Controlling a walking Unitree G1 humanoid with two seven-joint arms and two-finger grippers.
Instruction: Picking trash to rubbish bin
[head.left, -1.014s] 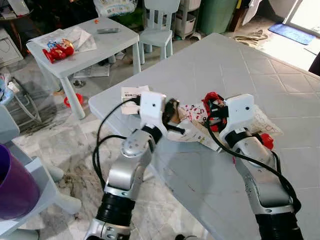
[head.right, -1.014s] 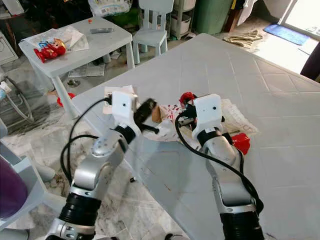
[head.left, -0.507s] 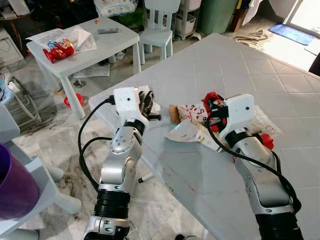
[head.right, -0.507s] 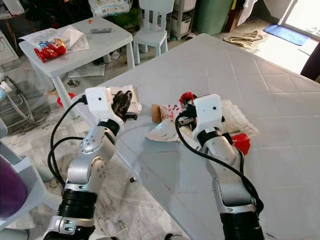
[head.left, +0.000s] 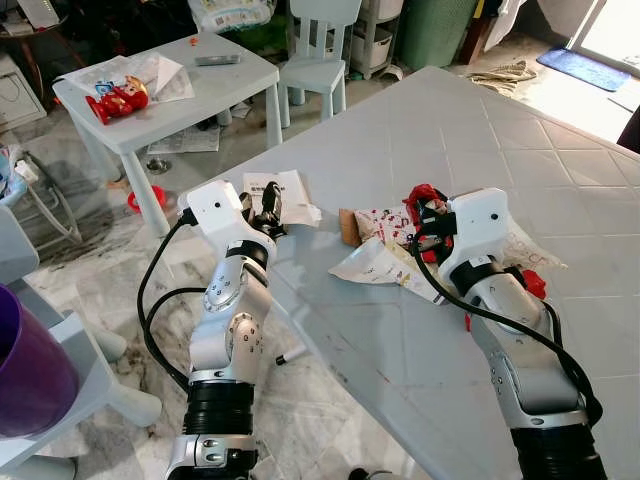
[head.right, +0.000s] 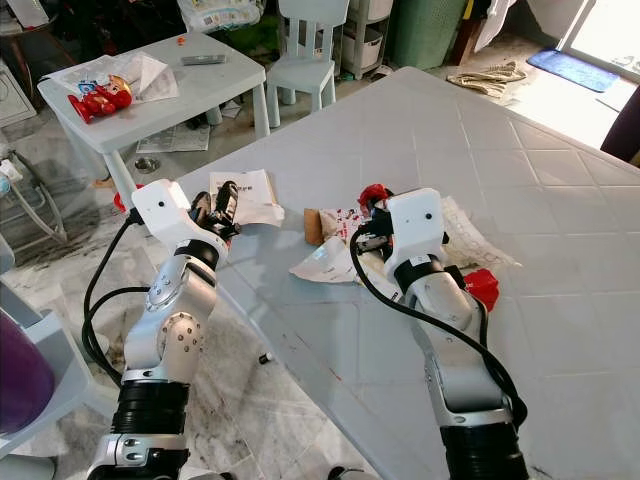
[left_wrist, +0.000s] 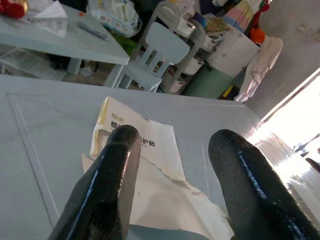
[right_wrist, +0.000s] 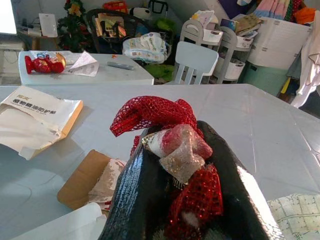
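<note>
1. Task looked early to us: no trash binned, litter spread over the desk (head.left: 420, 120).
2. Our right gripper (right_wrist: 175, 165) sat mid-desk, jaws clamped on a red mesh wad (right_wrist: 150, 112) with crumpled wrapper.
3. Our left gripper (left_wrist: 172, 150) hovered at the desk's near-left corner over the torn paper envelope (head.left: 283, 193), jaws parted, holding nothing.
4. Still left: envelope, printed wrappers (head.left: 385, 250) beside the right gripper, paper under its arm, then the carry.
5. We could not identify the rubbish bin; a green container (head.left: 432, 30) stood beyond, top cut off. Red scrap (head.left: 533, 283) behind the forearm was half hidden.
</note>
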